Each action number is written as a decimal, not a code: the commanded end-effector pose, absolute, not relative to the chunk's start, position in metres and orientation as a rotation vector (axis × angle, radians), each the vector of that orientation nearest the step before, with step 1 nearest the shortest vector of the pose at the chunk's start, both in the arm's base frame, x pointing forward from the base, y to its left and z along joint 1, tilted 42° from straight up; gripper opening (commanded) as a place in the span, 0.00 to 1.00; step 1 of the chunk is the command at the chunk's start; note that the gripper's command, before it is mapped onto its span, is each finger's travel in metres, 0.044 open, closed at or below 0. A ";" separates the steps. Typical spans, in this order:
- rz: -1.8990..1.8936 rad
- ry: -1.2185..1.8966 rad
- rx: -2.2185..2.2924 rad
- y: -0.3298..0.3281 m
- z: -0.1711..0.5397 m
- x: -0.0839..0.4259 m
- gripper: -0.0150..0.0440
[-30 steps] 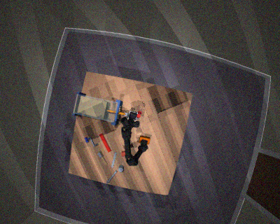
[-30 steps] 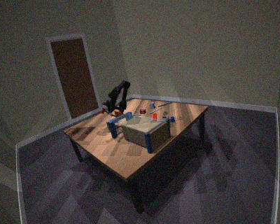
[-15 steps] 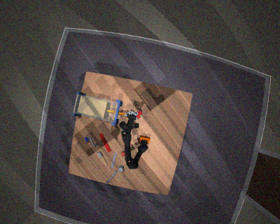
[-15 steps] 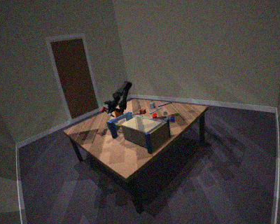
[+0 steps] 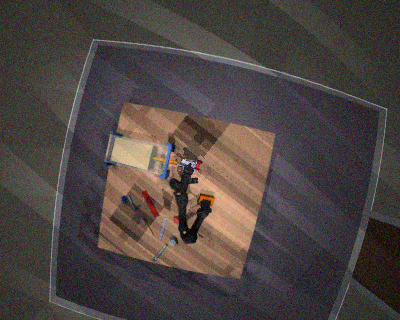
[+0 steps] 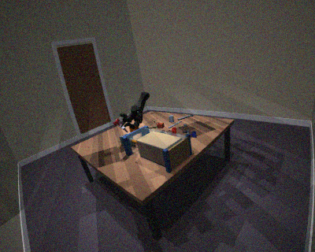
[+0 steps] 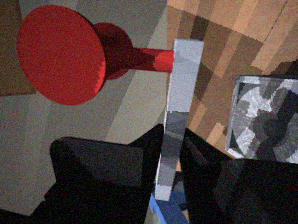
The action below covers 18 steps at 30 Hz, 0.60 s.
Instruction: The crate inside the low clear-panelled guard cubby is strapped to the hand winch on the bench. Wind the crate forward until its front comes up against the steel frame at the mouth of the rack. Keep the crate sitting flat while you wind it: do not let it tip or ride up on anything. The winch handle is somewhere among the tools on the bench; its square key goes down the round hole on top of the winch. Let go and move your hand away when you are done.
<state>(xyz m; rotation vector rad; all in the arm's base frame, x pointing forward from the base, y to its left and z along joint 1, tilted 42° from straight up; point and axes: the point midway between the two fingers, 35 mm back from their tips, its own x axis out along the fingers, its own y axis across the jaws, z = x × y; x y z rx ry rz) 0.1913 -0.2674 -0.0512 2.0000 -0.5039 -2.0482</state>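
Observation:
My gripper [image 5: 188,164] [image 7: 170,130] is shut on the grey bar of the winch handle [image 7: 186,75]. The handle's red knob [image 5: 199,165] [image 6: 116,122] [image 7: 60,55] sticks out to the left in the wrist view. The square key is not visible. The winch [image 7: 267,120], a grey metal box with a round top, shows right of the bar, apart from it in the picture. The cream-topped crate [image 5: 132,153] [image 6: 159,139] looks flat inside the cubby. An orange strap [image 5: 159,159] runs from it toward the winch. A gap shows between its front and the blue frame [image 5: 168,152] [image 6: 127,146].
On the bench [image 5: 247,165], a red bar [image 5: 150,203], a blue-ended tool [image 5: 124,199], a grey bar [image 5: 163,228] and a grey round piece [image 5: 173,241] lie left of the arm [image 5: 182,200] in the top view. The arm's orange base stands to its right.

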 end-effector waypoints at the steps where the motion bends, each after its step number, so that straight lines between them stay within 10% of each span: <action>1: -1.998 -0.578 1.959 -0.269 -0.049 0.192 0.25; 18: -1.803 -0.798 1.784 -0.268 -0.049 0.191 0.25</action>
